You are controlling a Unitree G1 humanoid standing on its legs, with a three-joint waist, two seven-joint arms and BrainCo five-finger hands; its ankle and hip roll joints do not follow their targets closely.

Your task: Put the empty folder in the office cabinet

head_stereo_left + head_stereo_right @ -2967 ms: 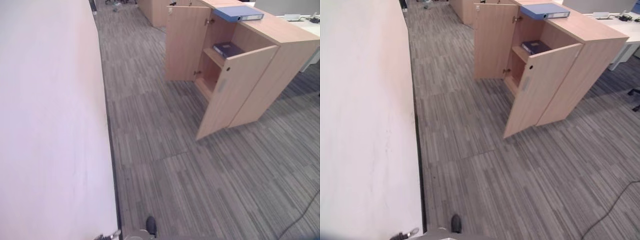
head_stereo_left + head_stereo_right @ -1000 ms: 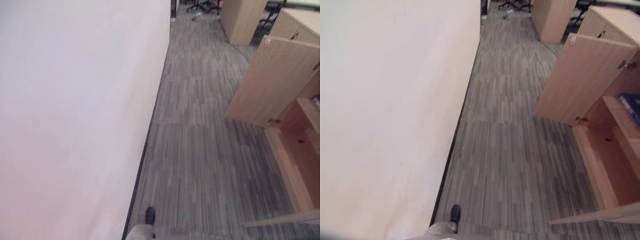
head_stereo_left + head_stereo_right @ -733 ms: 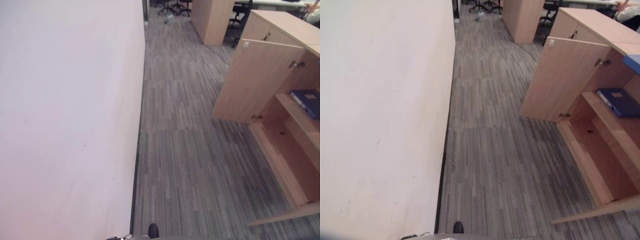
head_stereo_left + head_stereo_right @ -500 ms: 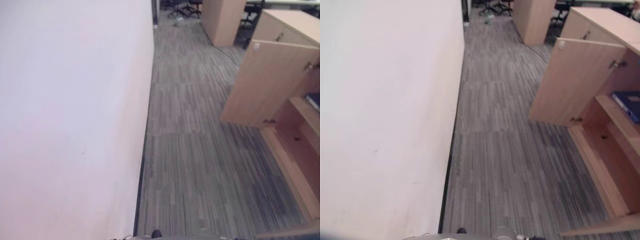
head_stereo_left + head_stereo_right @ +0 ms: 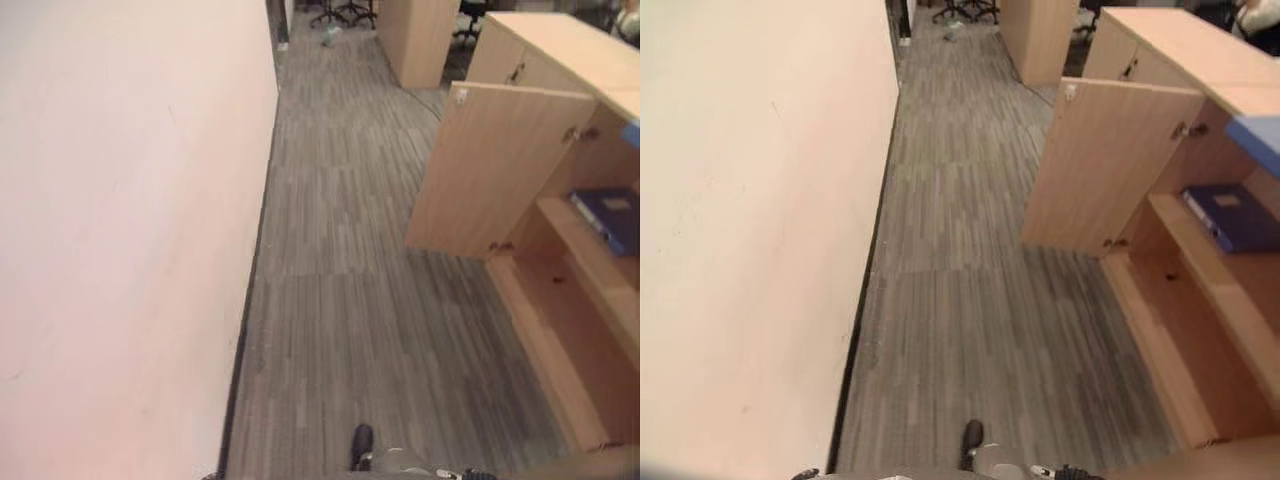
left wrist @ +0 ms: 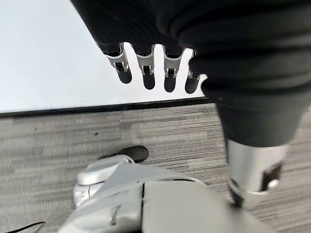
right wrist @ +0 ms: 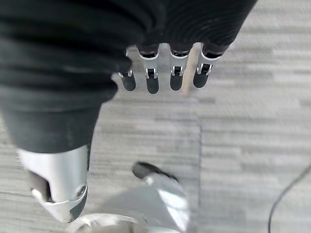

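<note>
The left hand (image 6: 204, 43) hung with its silver, dark-tipped fingers (image 6: 146, 68) straight and slightly spread in a row, holding nothing; beyond them lay a pale smooth wall (image 6: 48, 58) with a black skirting strip and grey striped carpet (image 6: 58, 141). The right hand (image 7: 73, 58) hung the same way, its fingers (image 7: 151, 77) loose, parted and empty above the carpet.

In the head views, the flat, matt wall (image 5: 120, 200) filled the 9 o'clock side, and the carpet (image 5: 350, 300), woven in narrow lengthwise bands of grey, ran from 6 towards 12 o'clock. At 3 o'clock stood the office cabinet (image 5: 1160, 60), a boxy piece of light wood laminate. Its door (image 5: 1110, 165), a flat rectangular panel, stood swung open, with small metal hinges at its inner edge. Inside, a plain wooden shelf (image 5: 1210, 270) carried a dark blue folder (image 5: 1230, 215) lying flat, rectangular with a pale label. Above it, at the frame's right edge on the cabinet top, showed the corner of a lighter blue folder (image 5: 1255, 140). Another tall wooden unit (image 5: 420, 35) stood at 12 o'clock, with office-chair bases (image 5: 335, 12) beside it.
</note>
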